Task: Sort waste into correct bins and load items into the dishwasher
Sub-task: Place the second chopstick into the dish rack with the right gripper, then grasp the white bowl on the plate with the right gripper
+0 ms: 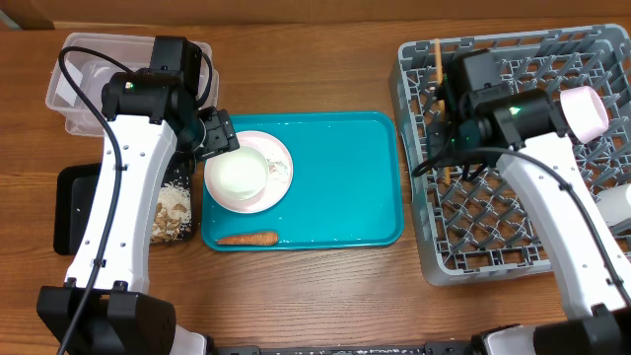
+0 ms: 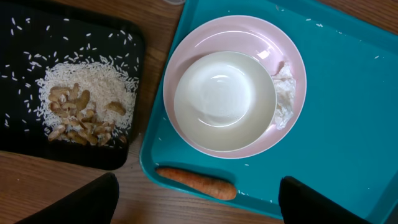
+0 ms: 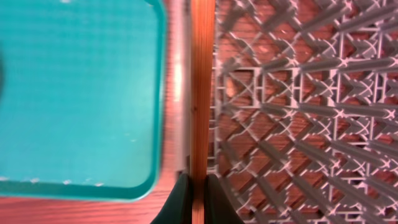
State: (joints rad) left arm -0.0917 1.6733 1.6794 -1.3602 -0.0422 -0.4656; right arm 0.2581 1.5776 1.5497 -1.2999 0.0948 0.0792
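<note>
**R grips chopstick at rack edge; L open over bowl**

R gripper [image 3: 198, 188]: jaws pinched on chopstick [image 3: 200, 93]. The stick runs 12–6 from the tips, along the rack [image 3: 298, 124] wall on its teal tray [image 3: 74, 93] side. Can't tell if it's 1 stick or 2.

L gripper [image 2: 198, 208]: fingers wide apart, holding nothing. Carrot [image 2: 196, 182] sits just at 12 of the tips, bowl [image 2: 224, 99] further at 12, on plate [image 2: 249, 31]. Paper [image 2: 286, 93] on the plate at 3 of the bowl. Black tray [image 2: 25, 137] with scraps [image 2: 81, 112] at 9. Tub [image 1: 79, 79] at 10 of the teal tray.
</note>
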